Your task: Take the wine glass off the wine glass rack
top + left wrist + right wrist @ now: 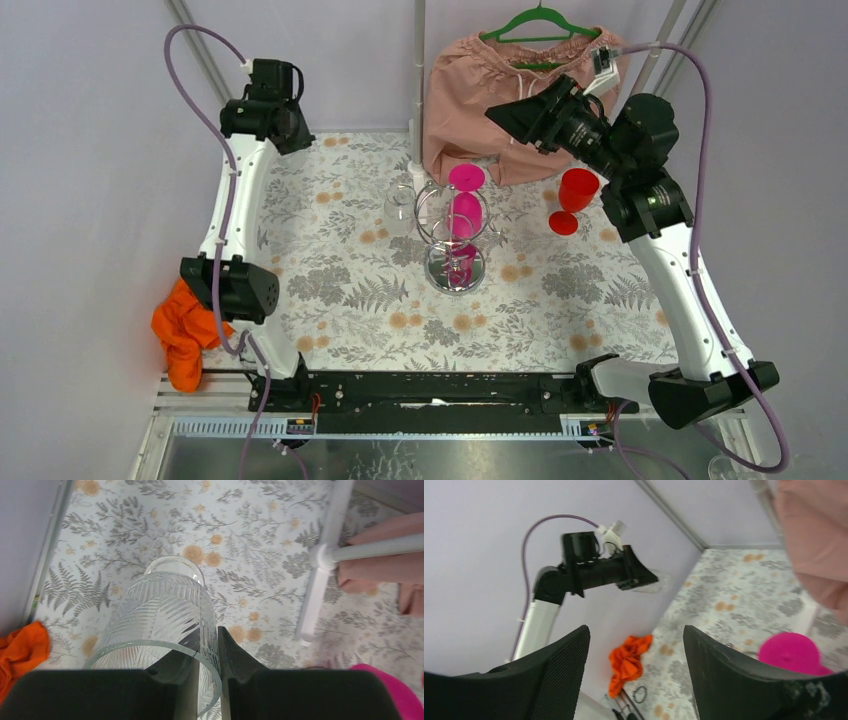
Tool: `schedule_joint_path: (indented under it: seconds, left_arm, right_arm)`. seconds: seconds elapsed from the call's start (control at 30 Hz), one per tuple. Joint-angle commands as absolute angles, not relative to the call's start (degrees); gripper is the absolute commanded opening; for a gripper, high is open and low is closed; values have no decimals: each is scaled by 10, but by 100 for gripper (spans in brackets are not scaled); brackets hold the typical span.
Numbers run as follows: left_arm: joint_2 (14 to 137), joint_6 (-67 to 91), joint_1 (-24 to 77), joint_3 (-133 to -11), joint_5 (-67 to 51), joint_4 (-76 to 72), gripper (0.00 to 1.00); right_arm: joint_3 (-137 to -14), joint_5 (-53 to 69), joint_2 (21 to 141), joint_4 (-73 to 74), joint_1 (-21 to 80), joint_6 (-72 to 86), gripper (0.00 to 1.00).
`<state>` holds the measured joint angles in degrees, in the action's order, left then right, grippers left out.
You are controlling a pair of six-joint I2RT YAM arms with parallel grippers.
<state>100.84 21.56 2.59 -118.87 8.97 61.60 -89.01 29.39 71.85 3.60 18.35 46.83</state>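
Centrally in the top view, the wine glass rack (437,272) stands on the flower-printed table (350,300), its mirror-bright round base nearest the arms and its ring of wire loops above. The pink wine glass (464,212) hangs in those loops, not yet taken off. Just left of the rack a second clear glass (398,210) sits on the table. To the right, well apart from the rack, is a red wine glass (578,188). The right gripper (635,630) hovers at the upper right of the top view with its jaws spread apart and nothing between them. The left gripper (205,655), up at the upper left, is clamped on the wall of a clear ribbed glass (165,615) held above the table. Behind the rack a pink garment (480,90) hangs from a green hanger (540,22). An orange cloth (180,335) lies at the table's left edge.
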Motion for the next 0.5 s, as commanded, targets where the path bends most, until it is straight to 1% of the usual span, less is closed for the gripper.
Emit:
schedule_joint_path:
  seconds: [0.0,0.13,0.33,0.47]
  left_arm:
    - [1037,184,28,-1228,149,643,5]
    - [1096,178,27,-1236,156,660,6]
    - [1151,176,18,-1231,60,632,6]
    - [1191,174,3,-1247,6,633,6]
  right_arm:
    - [-892,220,704,150,185,357,77]
    - [-881,204,702,162,184,347,78]
    - [-881,193,718,193,185,328,80]
    - [-868,192,721,193,185,322,88]
